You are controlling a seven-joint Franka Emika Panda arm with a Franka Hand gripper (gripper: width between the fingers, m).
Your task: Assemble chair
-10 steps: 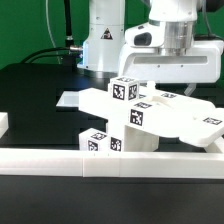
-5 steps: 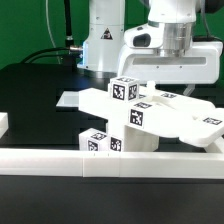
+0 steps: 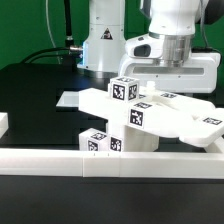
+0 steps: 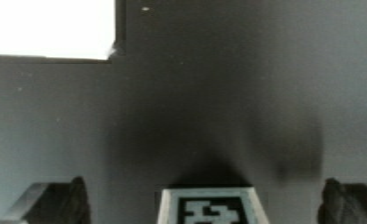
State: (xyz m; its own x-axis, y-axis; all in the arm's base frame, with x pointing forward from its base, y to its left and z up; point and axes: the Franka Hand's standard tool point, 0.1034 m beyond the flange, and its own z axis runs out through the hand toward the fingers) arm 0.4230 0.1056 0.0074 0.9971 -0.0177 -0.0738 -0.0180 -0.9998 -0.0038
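The chair's white parts are piled by the front wall in the exterior view: a tagged block [image 3: 124, 89] on top, another tagged piece [image 3: 137, 116] below it, a flat panel [image 3: 192, 120] to the exterior view's right, and low tagged blocks [image 3: 97, 143]. My gripper [image 3: 165, 84] hangs low behind the pile, open. In the wrist view its dark fingers [image 4: 55, 203] stand wide apart. A tagged white part [image 4: 208, 207] lies between them, well clear of both. Nothing is held.
A low white border wall [image 3: 110, 161] runs along the front of the black table. The marker board [image 3: 68, 98] lies flat behind the pile and shows as a white patch [image 4: 47, 28] in the wrist view. The arm's base [image 3: 100, 45] stands at the back.
The gripper has come down a little behind the pile, still open. The chair parts have not moved.
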